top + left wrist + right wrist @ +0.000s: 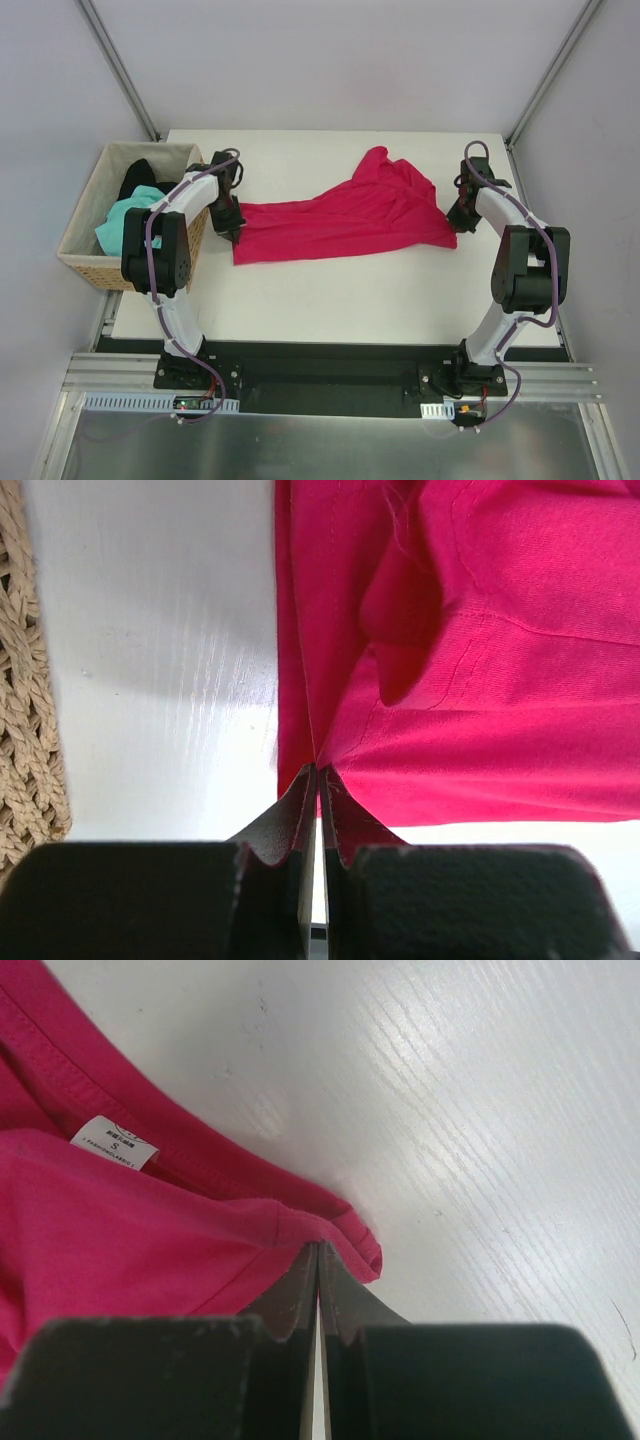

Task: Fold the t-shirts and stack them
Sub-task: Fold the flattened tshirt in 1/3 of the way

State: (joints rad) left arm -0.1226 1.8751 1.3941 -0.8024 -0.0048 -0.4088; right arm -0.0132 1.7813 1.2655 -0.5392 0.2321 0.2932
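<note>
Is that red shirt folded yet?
Not folded: the crimson t-shirt lies stretched out and rumpled across the table.

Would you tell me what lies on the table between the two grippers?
Only the red t-shirt, spread between the left gripper and right gripper; the top view shows it.
</note>
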